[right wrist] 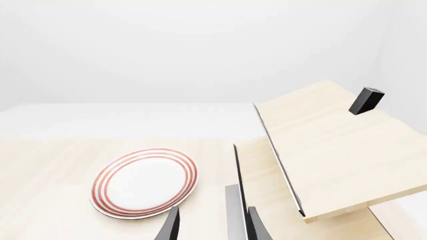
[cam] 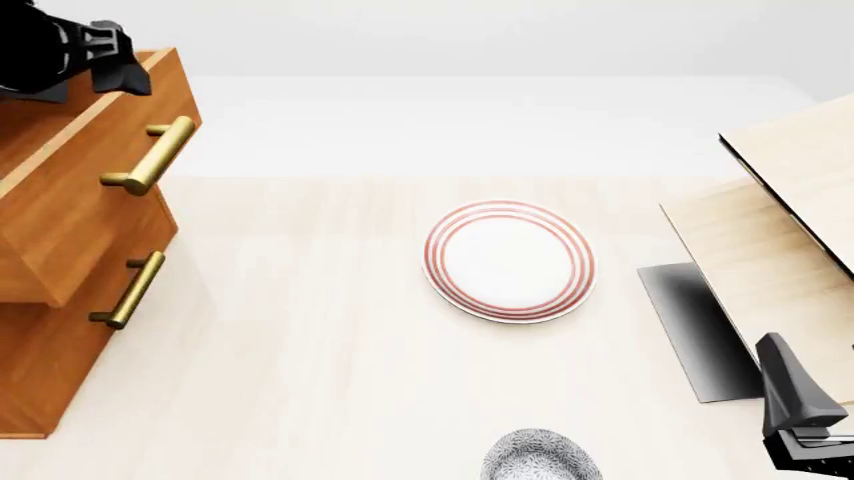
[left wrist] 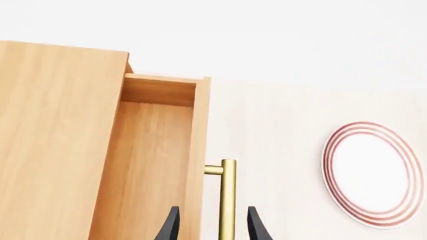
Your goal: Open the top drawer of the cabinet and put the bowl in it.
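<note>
The orange-brown cabinet (cam: pixel 40 380) stands at the table's left edge. Its top drawer (cam: pixel 74 215) is pulled out, and the left wrist view looks down into the bare wooden inside of the top drawer (left wrist: pixel 150 160). My left gripper (cam: pixel 118 60) hovers open at the top drawer's front. In the left wrist view the brass handle (left wrist: pixel 227 197) lies between the spread fingers of that gripper (left wrist: pixel 214 223), with no contact visible. The speckled bowl (cam: pixel 541 458) sits at the near edge, partly cut off. At the near right, my right gripper (cam: pixel 777 355) is open and holds nothing.
A white plate with red rings (cam: pixel 510 260) lies mid-table and also shows as the plate (right wrist: pixel 143 182) in the right wrist view. Pale wood panels (cam: pixel 787 200) and a dark grey slab (cam: pixel 694 330) fill the right side. A small black block (right wrist: pixel 366 100) sits on the upper panel.
</note>
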Tool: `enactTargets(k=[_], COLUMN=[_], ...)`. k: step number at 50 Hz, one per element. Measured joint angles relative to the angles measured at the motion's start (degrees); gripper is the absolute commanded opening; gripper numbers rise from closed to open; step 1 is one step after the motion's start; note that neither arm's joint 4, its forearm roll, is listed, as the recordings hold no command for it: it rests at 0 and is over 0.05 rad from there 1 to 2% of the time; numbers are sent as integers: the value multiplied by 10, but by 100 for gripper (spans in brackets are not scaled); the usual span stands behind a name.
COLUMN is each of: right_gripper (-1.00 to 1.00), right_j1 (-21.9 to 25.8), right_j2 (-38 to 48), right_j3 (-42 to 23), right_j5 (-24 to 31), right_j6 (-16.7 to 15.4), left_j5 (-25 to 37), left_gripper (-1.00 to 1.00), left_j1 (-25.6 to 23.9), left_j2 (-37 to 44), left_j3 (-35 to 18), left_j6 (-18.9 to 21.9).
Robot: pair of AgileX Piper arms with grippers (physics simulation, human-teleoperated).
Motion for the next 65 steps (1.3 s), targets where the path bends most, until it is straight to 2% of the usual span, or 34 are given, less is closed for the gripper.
enactTargets(k=[35,65], right_gripper=[100,100], right_j1=[0,0], right_j2=[0,0], right_j3=[0,0], right_j5=[0,0], right_j6=[0,0], left_j5=[-41,-44], left_gripper=[100,100], left_j1=[14,-18], left_j2=[11,22], left_j3=[53,57], left_j6=[14,16])
